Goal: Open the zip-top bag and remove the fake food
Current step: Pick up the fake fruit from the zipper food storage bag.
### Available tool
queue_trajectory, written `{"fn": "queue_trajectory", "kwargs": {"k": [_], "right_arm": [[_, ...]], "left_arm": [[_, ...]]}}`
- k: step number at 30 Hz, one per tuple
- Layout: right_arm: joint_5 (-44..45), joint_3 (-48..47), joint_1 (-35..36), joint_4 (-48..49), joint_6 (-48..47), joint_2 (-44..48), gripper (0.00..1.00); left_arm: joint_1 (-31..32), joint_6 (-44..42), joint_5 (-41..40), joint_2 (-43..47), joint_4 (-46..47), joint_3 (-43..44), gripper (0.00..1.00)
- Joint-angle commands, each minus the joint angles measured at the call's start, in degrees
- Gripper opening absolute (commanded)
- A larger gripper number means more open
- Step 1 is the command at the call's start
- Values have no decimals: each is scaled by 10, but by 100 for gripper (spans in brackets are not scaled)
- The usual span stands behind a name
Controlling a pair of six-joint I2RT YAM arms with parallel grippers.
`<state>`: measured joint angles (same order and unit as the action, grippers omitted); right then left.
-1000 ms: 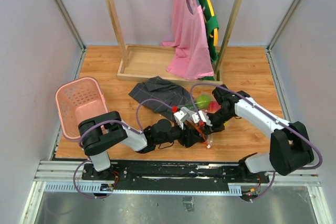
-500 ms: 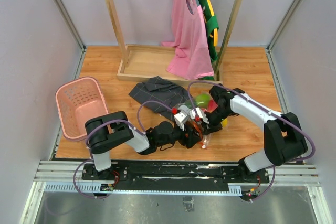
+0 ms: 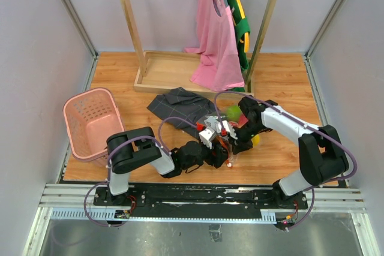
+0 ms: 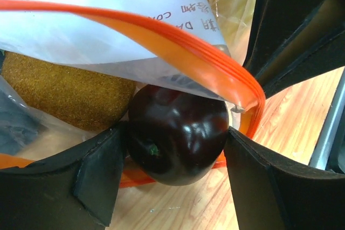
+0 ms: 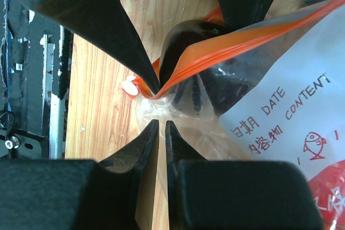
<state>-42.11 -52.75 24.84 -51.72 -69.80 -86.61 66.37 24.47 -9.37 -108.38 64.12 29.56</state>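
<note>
The zip-top bag (image 3: 223, 131) lies mid-table with its orange zip strip (image 4: 178, 44) parted. My left gripper (image 4: 175, 138) is at the mouth, its fingers pressed on both sides of a dark glossy fruit (image 4: 186, 119) that sits half out on the wood. A brownish fruit (image 4: 59, 92) lies deeper inside, under the white label (image 4: 135, 4). My right gripper (image 5: 161, 125) is shut on the clear plastic just below the bag's corner (image 5: 178, 100). In the top view a lime green fruit (image 3: 233, 113), a red one (image 3: 245, 122) and a yellow one (image 3: 256, 139) show around the right arm.
A pink slotted basket (image 3: 90, 121) stands at the left. A grey checked cloth (image 3: 180, 107) lies just behind the bag. A wooden clothes rack (image 3: 174, 79) with a pink garment (image 3: 216, 46) fills the back. Metal rails run along the near edge.
The left arm has pushed farther towards the bag mouth, and the right gripper has hardly shifted.
</note>
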Motion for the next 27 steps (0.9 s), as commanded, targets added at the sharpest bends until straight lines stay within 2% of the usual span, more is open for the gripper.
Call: {"fn": "queue_trajectory", "kwargs": {"k": [1,6,10,12,21,27], "right_arm": [[-17,-11,6,6,14,-9,11],[-15,-13,6,8,19,-8,10],[-14,-14,5,8,23,-4,10],[-15,-15,2,8,23,0,10],[-36,-16,-17,5,17,37,12],[-71,-21,-25,-18,-13,65,15]], "left_arm": [[11,-13,-34,-18,-7,25,73],[12,-12,-34,-21,-5,27,58],[12,-9,-30,-12,-8,23,36],[12,-6,-30,0,-11,16,31],[12,33,0,83,-39,-30,15],[12,86,43,122,-77,-45,12]]}}
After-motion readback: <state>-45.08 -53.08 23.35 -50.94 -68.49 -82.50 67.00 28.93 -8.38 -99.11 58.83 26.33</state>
